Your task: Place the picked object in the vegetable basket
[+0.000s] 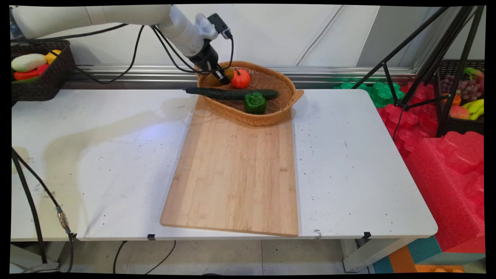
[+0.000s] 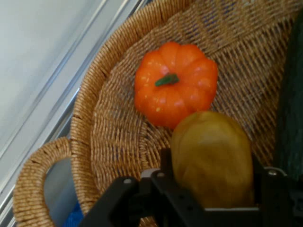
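Observation:
My gripper (image 1: 221, 78) reaches into the left end of a wicker basket (image 1: 252, 118) at the back of the table. It is shut on a yellow-brown potato (image 2: 210, 158), seen in the main view as a brown lump (image 1: 214, 79) between the fingers. Right beside the potato lies a small orange pumpkin (image 1: 240, 78) with a green stem, also in the hand view (image 2: 175, 82). A long dark cucumber (image 1: 232, 93) lies across the basket, sticking out over its left rim. A green bell pepper (image 1: 255, 102) sits near the front rim. Whether the potato rests on the weave (image 2: 109, 137) I cannot tell.
A large wooden cutting board (image 1: 236, 166) lies in front of the basket, which sits on its far end. A dark basket of vegetables (image 1: 38, 73) stands at the back left. Black tripod legs (image 1: 426, 58) and red foam (image 1: 445, 162) stand off the table's right side.

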Tool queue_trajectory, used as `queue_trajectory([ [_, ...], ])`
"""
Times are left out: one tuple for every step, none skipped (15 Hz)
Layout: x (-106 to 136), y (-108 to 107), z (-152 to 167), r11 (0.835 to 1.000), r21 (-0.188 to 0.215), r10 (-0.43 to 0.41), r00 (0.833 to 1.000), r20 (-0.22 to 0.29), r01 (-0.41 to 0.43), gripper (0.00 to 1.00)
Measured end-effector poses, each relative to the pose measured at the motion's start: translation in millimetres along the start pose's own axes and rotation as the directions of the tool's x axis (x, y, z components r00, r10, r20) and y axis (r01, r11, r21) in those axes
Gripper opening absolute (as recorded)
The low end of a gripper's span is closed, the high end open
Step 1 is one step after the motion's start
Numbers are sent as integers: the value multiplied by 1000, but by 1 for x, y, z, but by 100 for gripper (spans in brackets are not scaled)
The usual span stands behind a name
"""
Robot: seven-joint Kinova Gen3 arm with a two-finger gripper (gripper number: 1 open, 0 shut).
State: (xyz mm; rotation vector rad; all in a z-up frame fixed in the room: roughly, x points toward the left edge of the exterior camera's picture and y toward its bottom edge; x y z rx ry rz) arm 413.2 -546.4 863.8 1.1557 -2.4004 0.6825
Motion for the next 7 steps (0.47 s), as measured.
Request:
queue_trajectory([
  [-1, -1, 3, 1000, -2, 0, 1000, 4, 0, 0],
  [-2, -1, 6, 1000, -5, 0, 1000, 10, 0, 0],
  [-3, -1, 8, 1000, -7, 0, 1000, 13, 0, 100],
  [-4, -2, 11, 1000, -9, 2, 1000, 15, -2, 100],
  [-4, -2, 12, 1000, -11, 3, 1000, 17, -3, 100],
  [-5, -2, 14, 1000, -13, 7, 1000, 16, -7, 100],
  [-4, -2, 14, 1000, -13, 10, 1000, 14, -10, 100],
])
